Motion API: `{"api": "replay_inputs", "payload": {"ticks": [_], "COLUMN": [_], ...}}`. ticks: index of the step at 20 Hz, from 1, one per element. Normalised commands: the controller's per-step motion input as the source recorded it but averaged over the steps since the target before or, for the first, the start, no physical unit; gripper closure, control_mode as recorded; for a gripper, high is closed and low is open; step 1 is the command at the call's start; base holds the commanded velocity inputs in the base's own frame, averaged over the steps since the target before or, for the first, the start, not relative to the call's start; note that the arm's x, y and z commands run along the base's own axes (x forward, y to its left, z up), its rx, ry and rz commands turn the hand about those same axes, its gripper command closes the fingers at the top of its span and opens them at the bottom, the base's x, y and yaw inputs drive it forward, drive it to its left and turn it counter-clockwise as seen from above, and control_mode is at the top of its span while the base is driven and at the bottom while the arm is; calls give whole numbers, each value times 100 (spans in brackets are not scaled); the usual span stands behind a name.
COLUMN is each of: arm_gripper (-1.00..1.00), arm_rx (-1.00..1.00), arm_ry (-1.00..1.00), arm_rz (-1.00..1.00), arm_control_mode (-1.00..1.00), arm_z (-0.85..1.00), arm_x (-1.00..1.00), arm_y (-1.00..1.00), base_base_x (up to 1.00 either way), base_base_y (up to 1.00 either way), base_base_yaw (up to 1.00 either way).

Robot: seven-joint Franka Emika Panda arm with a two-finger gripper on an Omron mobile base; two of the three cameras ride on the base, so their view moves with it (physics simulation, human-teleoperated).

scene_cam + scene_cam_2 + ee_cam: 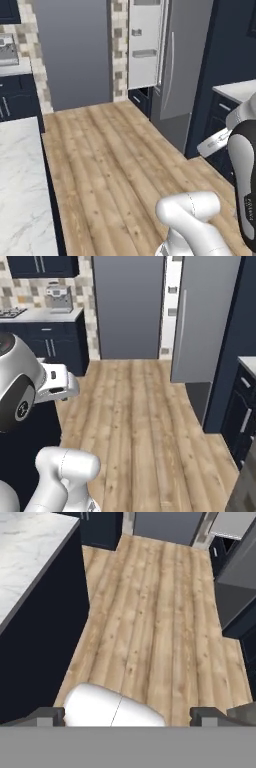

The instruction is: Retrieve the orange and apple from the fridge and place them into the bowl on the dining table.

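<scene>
Hand view, pincer (127,716): we see its two tips spread wide, holding nothing, above bare wooden floor (155,622).
Dining table (30,547): marble edge runs along the left, navy base below.
Fridge (182,65): far right, both doors (145,45) swung open, white bins showing.
Open room: we have a wide plank aisle between table and fridge.

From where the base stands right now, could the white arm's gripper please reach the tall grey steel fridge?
Probably not: the open gripper hangs over wooden floor, with a wide stretch of bare boards before the tall grey steel fridge, whose two doors stand open.
</scene>
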Motion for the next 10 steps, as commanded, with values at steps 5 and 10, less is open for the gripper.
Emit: {"api": "replay_inputs", "payload": {"ticks": [5, 10], "arm_gripper": [-100, -100], "arm_rx": [0, 0], "arm_ry": [0, 0], "arm_rz": [0, 0], "arm_control_mode": [100, 100], "arm_z": [0, 0], "arm_x": [0, 0], "arm_y": [0, 0], "base_base_x": [100, 100], "base_base_y": [-9, -4], "base_base_yaw": [-9, -11]}}
